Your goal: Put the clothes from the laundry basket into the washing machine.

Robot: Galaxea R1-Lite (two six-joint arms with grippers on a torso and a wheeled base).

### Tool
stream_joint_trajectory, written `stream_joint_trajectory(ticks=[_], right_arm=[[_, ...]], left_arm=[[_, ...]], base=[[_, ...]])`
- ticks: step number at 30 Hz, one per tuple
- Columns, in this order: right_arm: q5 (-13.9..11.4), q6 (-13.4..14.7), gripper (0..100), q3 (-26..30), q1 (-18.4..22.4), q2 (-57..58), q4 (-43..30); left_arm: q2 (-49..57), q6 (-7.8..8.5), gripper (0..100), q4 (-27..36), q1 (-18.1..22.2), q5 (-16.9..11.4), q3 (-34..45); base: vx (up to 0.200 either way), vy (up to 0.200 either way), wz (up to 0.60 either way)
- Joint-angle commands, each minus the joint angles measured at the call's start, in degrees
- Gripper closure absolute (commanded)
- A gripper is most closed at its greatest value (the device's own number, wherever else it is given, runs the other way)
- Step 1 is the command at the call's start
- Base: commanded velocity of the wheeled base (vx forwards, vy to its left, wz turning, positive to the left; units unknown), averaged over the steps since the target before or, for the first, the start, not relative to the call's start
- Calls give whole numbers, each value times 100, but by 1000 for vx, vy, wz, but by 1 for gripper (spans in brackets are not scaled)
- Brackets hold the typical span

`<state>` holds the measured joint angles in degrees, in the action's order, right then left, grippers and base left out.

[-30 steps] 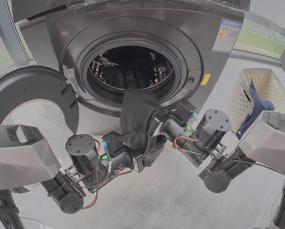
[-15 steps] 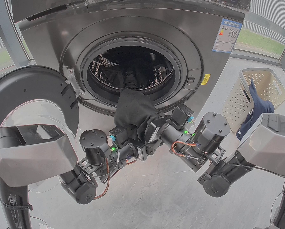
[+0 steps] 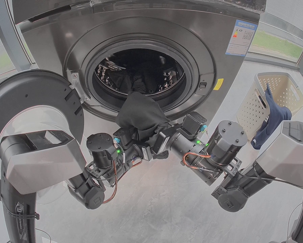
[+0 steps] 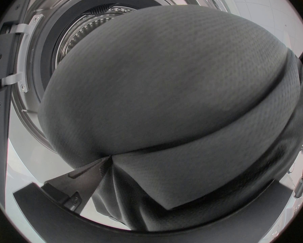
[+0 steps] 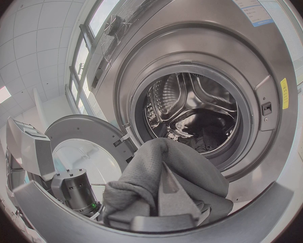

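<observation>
Smooth pale grey floor (image 3: 165, 203); windows (image 3: 283, 37) with grey frames at either side, grass visible beyond; white tiled ceiling (image 5: 40, 34) with one lit square panel (image 5: 2, 94).

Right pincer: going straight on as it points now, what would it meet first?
The black garment bunched ahead of it; beyond that, probably the washing machine at its opening's lower rim; depth unclear.

washing machine (image 3: 56, 44): glossy metal | garment (image 3: 141, 113): matt cloth | laundry basket (image 3: 251, 110): plastic

Drum mouth (image 3: 141, 63): upper half open, free entry. Lower rim blocked by black garment (image 3: 141, 113). Door (image 3: 26, 95) swung wide, robot's L.
</observation>
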<state>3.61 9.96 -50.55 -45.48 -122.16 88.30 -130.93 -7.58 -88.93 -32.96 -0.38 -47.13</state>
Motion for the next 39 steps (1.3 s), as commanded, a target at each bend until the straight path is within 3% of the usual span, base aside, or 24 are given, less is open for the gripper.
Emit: stream_joint_trajectory(ticks=[1, 3, 4, 14, 17, 22, 35, 36, 39], right_arm=[[0, 6, 100, 2, -4, 35, 3], [0, 6, 100, 11, -4, 35, 3], [0, 6, 100, 37, -4, 35, 3], [17, 50, 100, 239, 127, 272, 3], [237, 85, 100, 336, 356, 272, 3], [272, 129, 100, 424, 567, 202, -5], [281, 129, 100, 424, 488, 8, 12], [254, 138, 0, 432, 479, 26, 12], [158, 147, 0, 670, 479, 245, 3]], left_arm=[[-117, 2, 0, -1, 88, 3, -86], [-161, 2, 0, -1, 106, 11, -147], [-188, 2, 100, -1, 115, 73, -244], [-144, -94, 100, -1, 229, 293, -411], [41, -112, 100, -10, 282, 328, -367], [507, -121, 100, -1, 282, 319, -200], [1043, -165, 100, -1, 211, 301, 169], [1052, -165, 100, -1, 211, 301, 169], [1122, -173, 100, -1, 220, 310, 195]], base=[[0, 0, 0], [0, 0, 0], [0, 0, 0], [0, 0, 0], [0, 0, 0], [0, 0, 0], [0, 0, 0], [0, 0, 0], [0, 0, 0]])
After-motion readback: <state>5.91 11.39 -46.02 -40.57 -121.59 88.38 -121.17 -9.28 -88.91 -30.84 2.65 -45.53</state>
